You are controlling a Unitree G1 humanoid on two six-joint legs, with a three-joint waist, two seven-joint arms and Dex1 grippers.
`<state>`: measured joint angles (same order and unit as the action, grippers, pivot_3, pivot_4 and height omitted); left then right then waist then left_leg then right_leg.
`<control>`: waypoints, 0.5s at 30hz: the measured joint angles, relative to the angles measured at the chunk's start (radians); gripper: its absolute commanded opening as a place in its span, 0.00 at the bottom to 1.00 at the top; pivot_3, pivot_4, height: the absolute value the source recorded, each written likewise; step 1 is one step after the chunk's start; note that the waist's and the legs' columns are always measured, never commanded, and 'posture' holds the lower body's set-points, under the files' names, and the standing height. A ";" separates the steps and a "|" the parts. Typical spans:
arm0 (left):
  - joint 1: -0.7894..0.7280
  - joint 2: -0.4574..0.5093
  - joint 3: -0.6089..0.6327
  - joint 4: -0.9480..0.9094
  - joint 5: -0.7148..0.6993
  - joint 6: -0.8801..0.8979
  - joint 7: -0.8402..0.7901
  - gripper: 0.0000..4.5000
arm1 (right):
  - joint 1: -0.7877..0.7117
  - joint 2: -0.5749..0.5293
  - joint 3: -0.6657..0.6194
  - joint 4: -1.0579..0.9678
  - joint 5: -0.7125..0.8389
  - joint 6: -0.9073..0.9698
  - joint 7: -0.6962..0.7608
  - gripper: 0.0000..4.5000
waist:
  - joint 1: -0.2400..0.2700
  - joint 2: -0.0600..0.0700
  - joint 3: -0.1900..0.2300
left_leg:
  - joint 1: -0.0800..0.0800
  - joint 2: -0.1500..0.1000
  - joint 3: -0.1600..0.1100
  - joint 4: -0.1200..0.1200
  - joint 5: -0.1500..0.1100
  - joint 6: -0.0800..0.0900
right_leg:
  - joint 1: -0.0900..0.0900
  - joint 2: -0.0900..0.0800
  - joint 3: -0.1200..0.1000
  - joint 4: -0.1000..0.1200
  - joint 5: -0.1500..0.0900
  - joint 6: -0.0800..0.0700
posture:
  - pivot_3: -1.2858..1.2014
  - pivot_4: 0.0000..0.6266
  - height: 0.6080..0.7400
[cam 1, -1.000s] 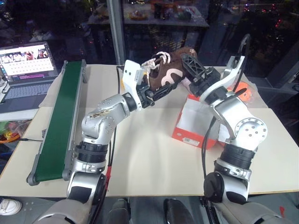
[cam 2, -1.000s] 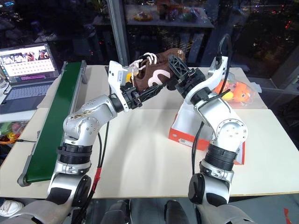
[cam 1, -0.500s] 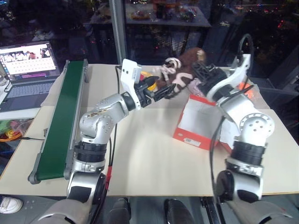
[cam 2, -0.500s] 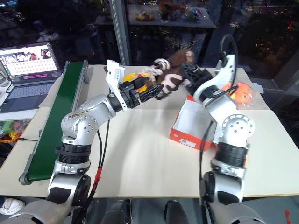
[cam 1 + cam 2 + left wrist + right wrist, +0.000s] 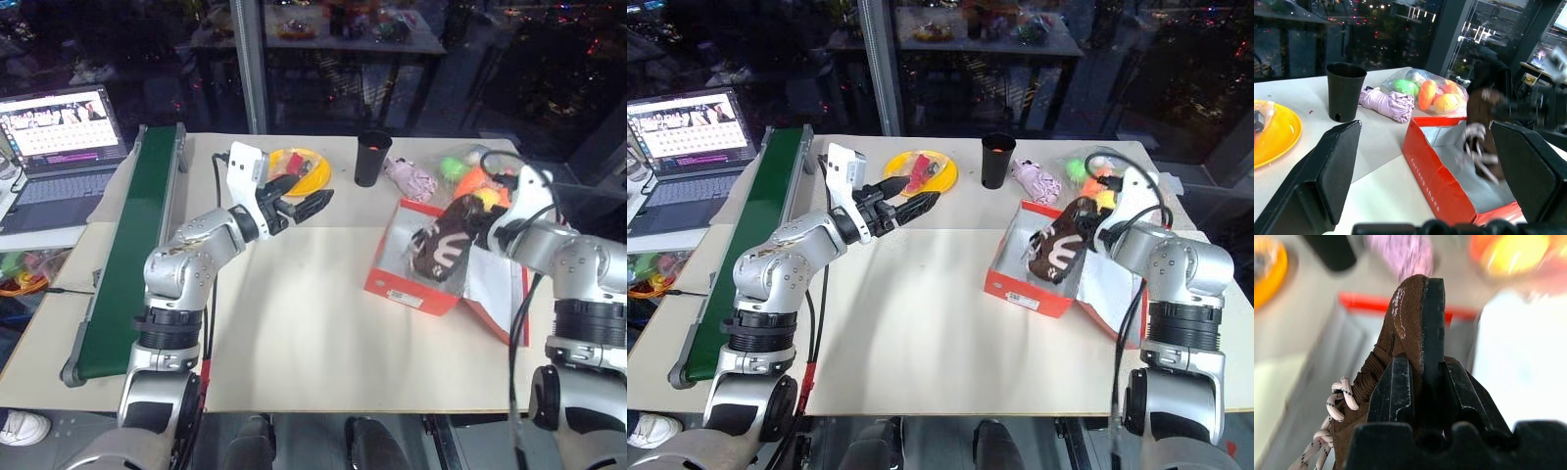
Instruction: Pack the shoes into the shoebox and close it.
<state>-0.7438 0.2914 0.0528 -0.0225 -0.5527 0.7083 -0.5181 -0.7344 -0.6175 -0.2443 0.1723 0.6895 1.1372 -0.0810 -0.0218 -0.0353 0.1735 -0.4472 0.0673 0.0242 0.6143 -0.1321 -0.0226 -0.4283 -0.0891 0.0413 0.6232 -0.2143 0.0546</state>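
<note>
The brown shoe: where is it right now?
In the head views the brown shoe is on the robot's right, clamped in the right gripper and tilted over the open shoebox, near the bag of toy fruit.

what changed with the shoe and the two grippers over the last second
The left gripper let go of the brown shoe, opened wide and drew back to its own side. The right gripper, shut on the shoe, carried it away to the right and down, so it now hangs tilted over the open shoebox. The shoebox, black cup and yellow plate stayed put.
</note>
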 measured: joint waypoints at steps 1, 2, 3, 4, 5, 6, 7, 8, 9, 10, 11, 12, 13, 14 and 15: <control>0.000 -0.004 -0.002 0.000 0.000 0.000 0.001 1.00 | 0.002 0.000 0.007 0.000 -0.011 0.010 0.006 0.07 | 0.001 0.000 0.000 | 0.000 0.000 0.000 0.000 0.000 0.000 | 0.000 0.000 0.000 0.000 0.000 0.000 | 0.52 0.24 0.97; 0.001 -0.005 -0.002 0.000 0.000 0.000 0.001 1.00 | 0.004 0.000 0.017 0.000 -0.026 0.016 0.014 0.07 | 0.001 0.000 0.000 | 0.000 0.000 0.000 0.000 0.000 0.000 | 0.000 0.000 0.000 0.001 0.000 0.000 | 0.52 0.24 0.97; 0.004 -0.006 -0.002 0.000 0.000 0.000 0.003 1.00 | 0.006 -0.001 0.030 0.000 -0.045 0.019 0.023 0.07 | 0.002 0.000 0.000 | 0.000 0.000 0.000 0.000 0.000 0.000 | 0.000 0.000 0.000 0.001 0.000 0.001 | 0.52 0.24 0.97; 0.006 -0.007 -0.002 0.000 0.000 0.000 0.005 1.00 | 0.011 -0.004 0.040 0.005 -0.063 0.022 0.036 0.07 | 0.002 0.000 0.000 | 0.000 0.000 0.000 0.000 0.000 0.000 | 0.000 0.000 0.000 0.001 0.000 0.001 | 0.52 0.24 0.97; 0.009 -0.009 -0.002 0.000 0.000 0.000 0.007 1.00 | 0.016 -0.009 0.053 0.013 -0.081 0.023 0.054 0.07 | 0.003 0.000 0.000 | 0.000 0.000 0.000 0.001 0.000 0.000 | 0.000 0.000 0.000 0.001 0.000 0.001 | 0.52 0.24 0.97; 0.012 -0.011 -0.002 0.000 0.000 0.000 0.010 1.00 | 0.024 -0.020 0.074 0.018 -0.095 0.023 0.071 0.07 | 0.004 0.000 0.000 | 0.000 0.000 0.000 0.001 0.000 0.000 | 0.000 0.000 0.000 0.001 0.000 0.001 | 0.52 0.24 0.97; 0.016 -0.013 -0.002 -0.001 0.000 0.000 0.015 1.00 | 0.032 -0.028 0.094 0.023 -0.115 0.023 0.094 0.18 | 0.004 0.000 0.000 | 0.000 0.000 0.000 0.001 0.000 0.000 | 0.000 0.000 0.000 0.001 0.000 0.001 | 0.52 0.24 0.97; 0.019 -0.014 -0.002 -0.003 0.000 0.000 0.019 1.00 | 0.035 -0.036 0.117 0.029 -0.132 0.022 0.114 0.29 | 0.004 0.000 0.000 | 0.000 0.000 0.000 0.001 0.000 0.000 | 0.000 0.000 0.000 0.001 0.000 0.001 | 0.52 0.24 0.97; 0.024 -0.017 -0.002 -0.007 0.000 0.000 0.023 1.00 | 0.036 -0.043 0.135 0.034 -0.151 0.022 0.133 0.35 | 0.005 0.000 0.000 | 0.000 0.000 0.000 0.001 0.000 0.000 | 0.000 0.000 0.000 0.000 0.000 0.001 | 0.52 0.24 0.97; 0.030 -0.020 -0.002 -0.013 0.000 0.001 0.027 1.00 | 0.036 -0.050 0.153 0.034 -0.168 0.022 0.147 0.42 | 0.004 0.000 0.000 | 0.000 0.000 0.000 0.001 0.000 0.000 | 0.000 0.000 0.000 0.001 0.000 0.001 | 0.52 0.24 0.97; 0.036 -0.023 -0.002 -0.019 0.000 0.002 0.028 1.00 | 0.036 -0.056 0.165 0.035 -0.179 0.021 0.161 0.51 | 0.005 0.000 0.000 | 0.000 0.000 0.000 0.001 0.000 0.000 | 0.000 0.000 0.000 0.001 0.000 0.001 | 0.52 0.24 0.97; 0.043 -0.024 -0.002 -0.028 0.000 0.009 0.034 1.00 | 0.036 -0.063 0.180 0.038 -0.203 0.020 0.177 0.57 | 0.005 0.000 0.000 | 0.000 0.000 0.000 0.001 0.000 0.000 | 0.000 0.000 0.000 0.001 0.000 0.001 | 0.52 0.24 0.97; 0.046 -0.025 -0.002 -0.031 0.000 0.013 0.038 1.00 | 0.036 -0.064 0.188 0.041 -0.217 0.019 0.187 0.63 | 0.005 0.000 0.000 | 0.000 0.000 0.000 0.001 0.000 0.000 | 0.000 0.000 0.000 0.001 0.000 0.001 | 0.52 0.24 0.97; 0.048 -0.025 -0.001 -0.034 0.000 0.015 0.042 1.00 | 0.036 -0.064 0.193 0.045 -0.229 0.016 0.195 0.72 | 0.006 0.000 0.000 | 0.000 0.000 0.000 0.001 0.000 0.000 | 0.000 0.000 0.000 0.001 0.000 0.001 | 0.52 0.24 0.97; 0.050 -0.026 -0.001 -0.039 0.000 0.017 0.047 1.00 | 0.036 -0.064 0.195 0.047 -0.241 0.014 0.203 0.79 | 0.006 0.000 0.000 | 0.000 0.000 0.000 0.002 0.000 0.000 | 0.000 0.000 0.000 0.001 0.000 0.001 | 0.52 0.24 0.97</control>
<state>-0.6934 0.2650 0.0522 -0.0618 -0.5530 0.7253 -0.4707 -0.6982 -0.6812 -0.0493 0.2196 0.4484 1.1509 0.1225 -0.0162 -0.0354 0.1736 -0.4469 0.0672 0.0242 0.6159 -0.1321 -0.0226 -0.4279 -0.0891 0.0413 0.6240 -0.2146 0.0557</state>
